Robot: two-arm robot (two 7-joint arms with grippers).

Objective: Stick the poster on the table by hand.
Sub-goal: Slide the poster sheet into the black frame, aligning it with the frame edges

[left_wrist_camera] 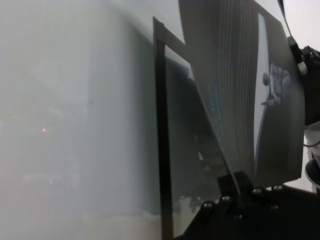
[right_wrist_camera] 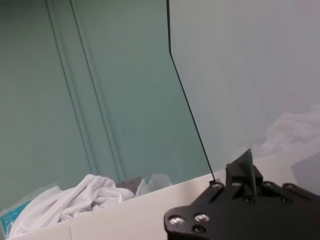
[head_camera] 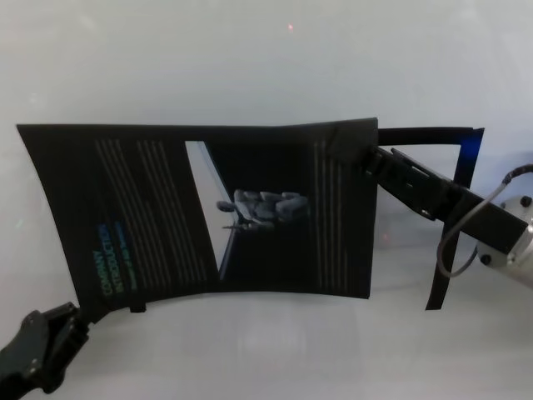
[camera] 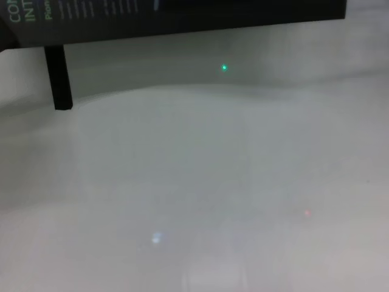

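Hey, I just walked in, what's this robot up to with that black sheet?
Both arms hold a black poster over the pale table. The left gripper grips its near left corner, by the teal heading. The right gripper pinches the far right corner. The sheet looks curved and lifted rather than flat, so it does not seem pressed down yet. A thin black frame outline shows beside its right edge.

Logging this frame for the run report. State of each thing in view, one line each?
poster: held up off the table by two opposite corners, sagging slightly, printed side toward the head camera.
left gripper: shut on the poster's near left corner.
right gripper: shut on the poster's far right corner.
black frame: behind the poster's right edge, not held.
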